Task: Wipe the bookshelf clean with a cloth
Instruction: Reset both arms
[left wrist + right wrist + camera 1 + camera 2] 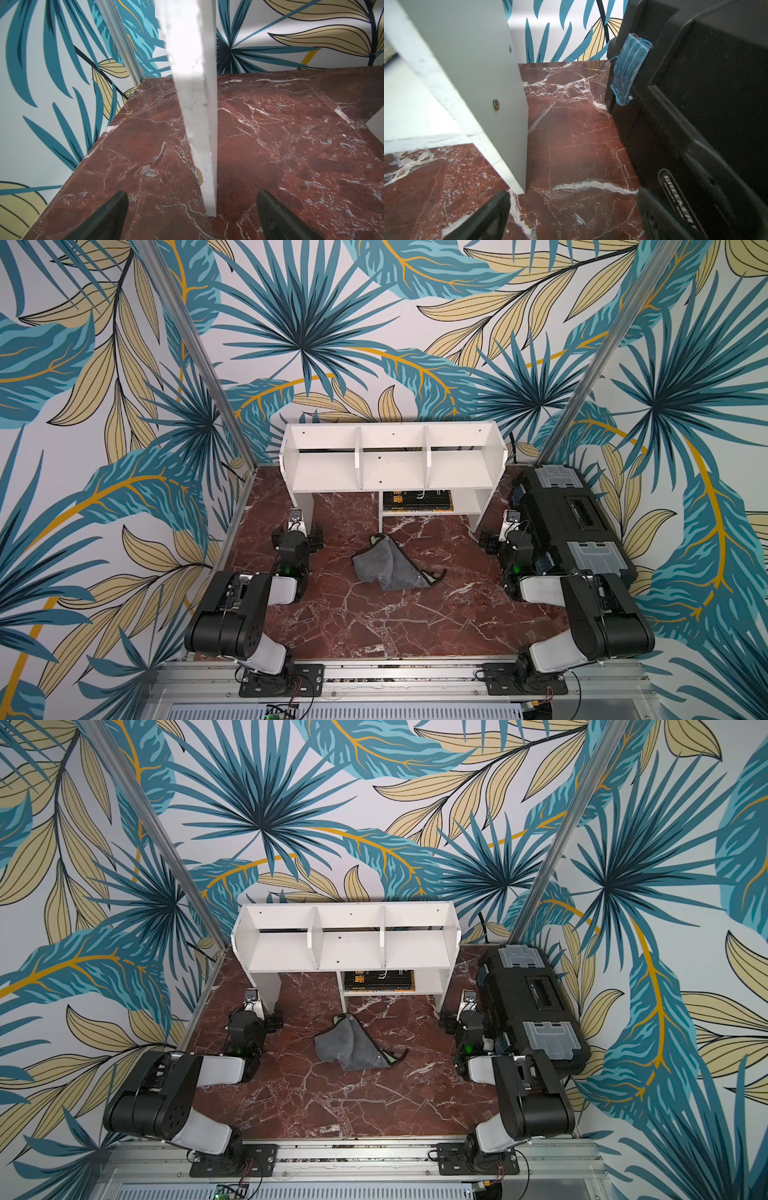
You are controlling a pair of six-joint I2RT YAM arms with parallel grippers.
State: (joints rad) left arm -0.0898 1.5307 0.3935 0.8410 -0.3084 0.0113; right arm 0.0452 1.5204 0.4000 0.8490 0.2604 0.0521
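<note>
The white bookshelf (392,466) (347,948) stands at the back of the marble table, shown in both top views. The dark grey cloth (384,564) (353,1046) lies crumpled on the table in front of it, between the two arms, with nothing touching it. My left gripper (297,531) (192,193) is open just before the shelf's left leg (195,104). Beside the shelf's right side panel (477,72) my right gripper (508,533) (573,192) is open as well. Both hold nothing. Neither wrist view shows the cloth.
A long black toolbox (573,514) (695,104) lies along the right edge, close to my right gripper. Dark books (417,501) lie flat in the shelf's lower cubby. Patterned walls close in the red marble table (374,622) on three sides.
</note>
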